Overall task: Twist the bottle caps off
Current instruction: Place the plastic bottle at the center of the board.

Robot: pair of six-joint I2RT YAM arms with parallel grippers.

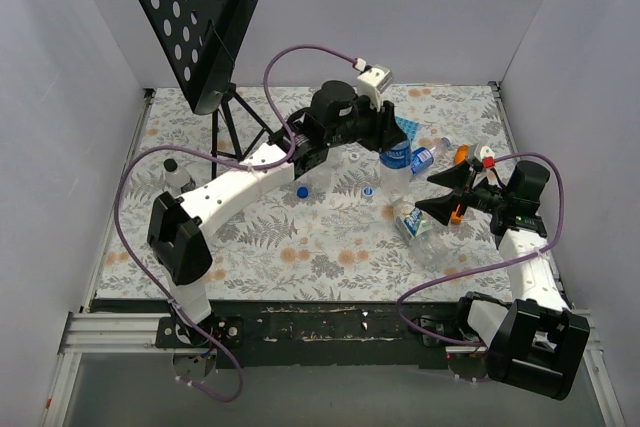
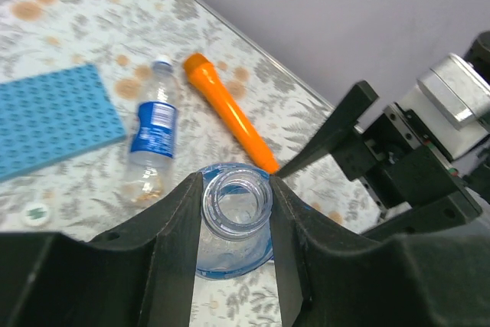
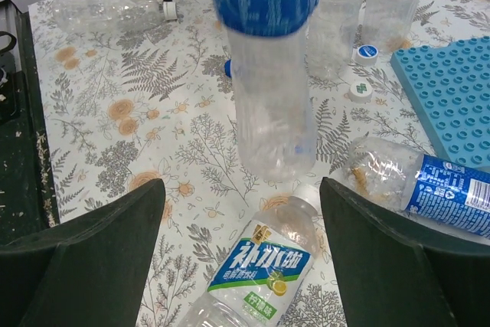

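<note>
Left fingers (image 2: 236, 181) are clamping the neck of the upright, capless bottle (image 2: 239, 220); right fingers (image 3: 241, 188) are gaping apart just right of it.

My right claw (image 1: 422, 195) hangs spread wide. The upright bottle (image 1: 396, 169), pinched at the neck by my left claw (image 2: 236, 198), blocks it at nine o'clock, just off my tips. At six a green-labelled bottle (image 3: 260, 269) lies close below. From twelve to one a blue-labelled bottle (image 1: 426, 157) and the orange stick (image 1: 461, 155) lie side by side, the blue tray (image 1: 408, 125) beyond them. Past the upright bottle at nine lie a blue cap (image 1: 302, 191) and a paler cap (image 1: 368, 191). Toward seven and eight the table (image 1: 300, 247) lies open. Far off at ten stand the music stand legs (image 1: 236, 132).
</note>
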